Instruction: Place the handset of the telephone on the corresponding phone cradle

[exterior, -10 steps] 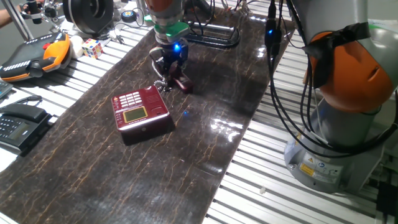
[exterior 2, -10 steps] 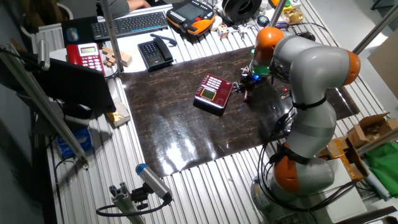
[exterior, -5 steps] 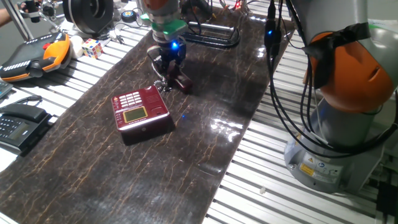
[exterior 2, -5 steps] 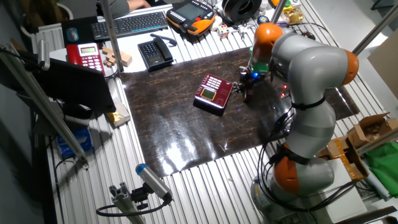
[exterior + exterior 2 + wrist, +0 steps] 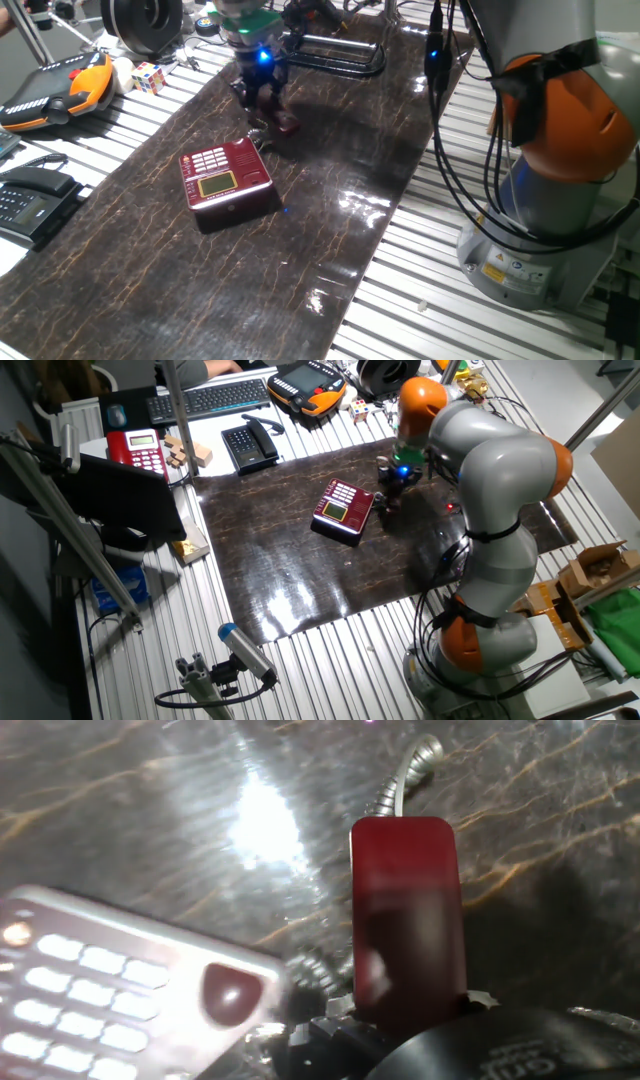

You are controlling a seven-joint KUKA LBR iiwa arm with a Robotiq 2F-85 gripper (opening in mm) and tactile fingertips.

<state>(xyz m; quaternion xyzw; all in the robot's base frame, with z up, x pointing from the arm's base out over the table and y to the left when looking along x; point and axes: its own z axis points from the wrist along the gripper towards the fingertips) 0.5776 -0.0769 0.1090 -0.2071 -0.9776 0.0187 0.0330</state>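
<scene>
Above the dark tabletop [image 5: 330, 230] in one fixed view, the end effector [image 5: 262, 100] grips the handset [image 5: 282, 122] just behind the telephone [image 5: 225, 176], so the carry should stay high enough to clear the base. From the other fixed view, the phone cradle [image 5: 361, 510] faces the arm. Hand view shows the handset [image 5: 405, 920] clamped, cord [image 5: 405, 775] trailing; line it up parallel before lowering.
</scene>
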